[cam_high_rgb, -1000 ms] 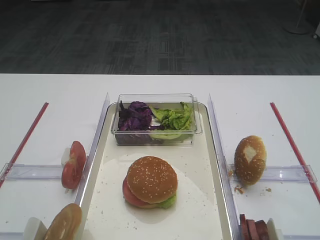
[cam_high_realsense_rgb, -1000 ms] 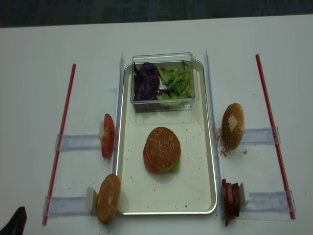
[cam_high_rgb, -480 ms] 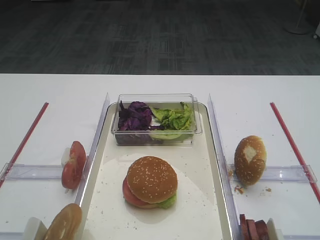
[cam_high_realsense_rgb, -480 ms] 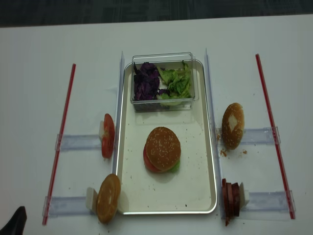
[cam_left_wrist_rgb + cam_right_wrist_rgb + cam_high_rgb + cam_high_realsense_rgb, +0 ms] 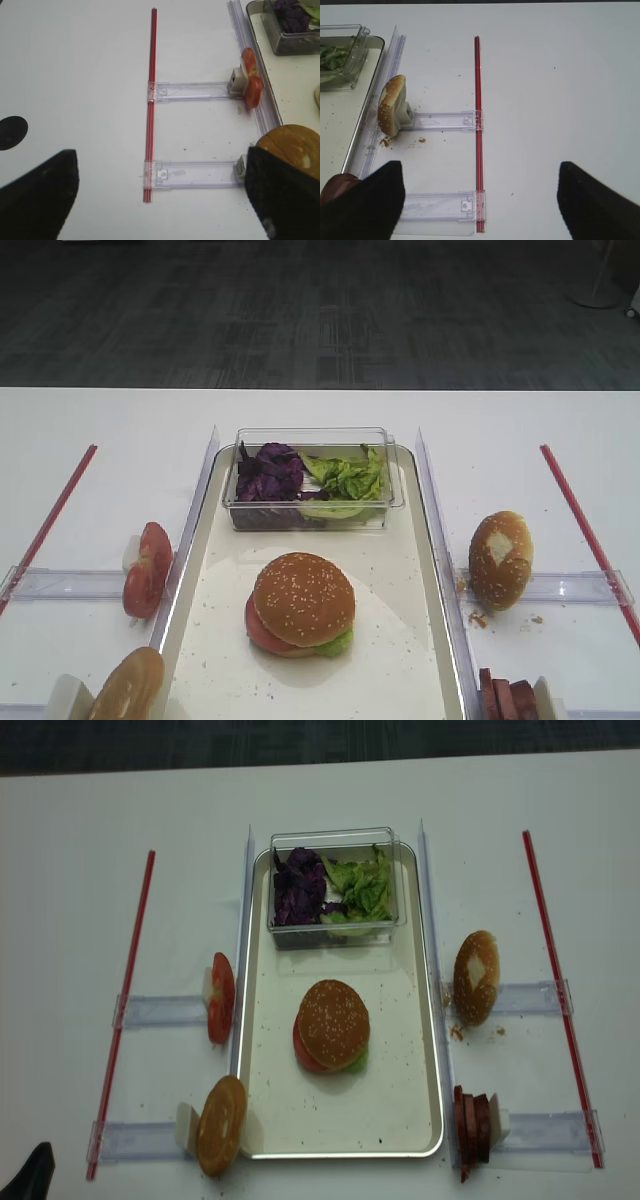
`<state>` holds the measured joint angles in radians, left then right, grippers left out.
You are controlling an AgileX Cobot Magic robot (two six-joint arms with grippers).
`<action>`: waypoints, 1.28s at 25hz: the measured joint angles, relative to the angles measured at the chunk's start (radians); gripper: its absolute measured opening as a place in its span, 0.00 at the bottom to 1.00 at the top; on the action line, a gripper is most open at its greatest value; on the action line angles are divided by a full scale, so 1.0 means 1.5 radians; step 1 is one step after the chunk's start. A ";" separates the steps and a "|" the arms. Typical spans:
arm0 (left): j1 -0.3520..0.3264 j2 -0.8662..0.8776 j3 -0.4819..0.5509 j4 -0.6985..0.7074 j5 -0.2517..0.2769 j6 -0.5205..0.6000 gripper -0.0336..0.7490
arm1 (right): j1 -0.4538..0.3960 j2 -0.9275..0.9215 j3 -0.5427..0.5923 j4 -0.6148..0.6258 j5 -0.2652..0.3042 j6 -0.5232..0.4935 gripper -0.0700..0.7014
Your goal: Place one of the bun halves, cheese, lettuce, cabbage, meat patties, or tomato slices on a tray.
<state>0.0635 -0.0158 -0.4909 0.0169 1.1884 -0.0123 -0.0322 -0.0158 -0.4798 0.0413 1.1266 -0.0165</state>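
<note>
On the cream tray (image 5: 405, 540) (image 5: 400, 1060) a sesame bun half (image 5: 303, 597) (image 5: 333, 1022) tops a stack with tomato and lettuce under it. Cabbage (image 5: 268, 472) and lettuce (image 5: 347, 478) fill a clear box at the tray's far end. Tomato slices (image 5: 146, 570) (image 5: 251, 85) stand left of the tray, meat patties (image 5: 473, 1122) at its near right. No cheese is in view. My right gripper (image 5: 480, 205) hangs open clear of the red strip, right of the patties. My left gripper (image 5: 160, 195) hangs open over bare table, holding nothing.
A seeded half with a pale patch (image 5: 499, 558) (image 5: 391, 105) leans on a clear holder right of the tray. A glossy brown bun (image 5: 221, 1124) (image 5: 292, 150) stands near left. Red strips (image 5: 125, 1010) (image 5: 560, 1000) and clear rails flank the tray.
</note>
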 joint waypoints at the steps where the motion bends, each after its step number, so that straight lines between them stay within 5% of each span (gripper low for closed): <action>1: 0.000 0.000 0.000 0.000 0.000 0.000 0.83 | 0.000 0.000 0.000 0.000 0.000 0.000 0.91; 32: 0.000 0.000 0.000 0.000 0.000 0.000 0.83 | 0.000 0.000 0.000 -0.001 0.000 0.001 0.91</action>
<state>0.0635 -0.0158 -0.4909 0.0169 1.1884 -0.0123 -0.0322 -0.0158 -0.4798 0.0391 1.1266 -0.0144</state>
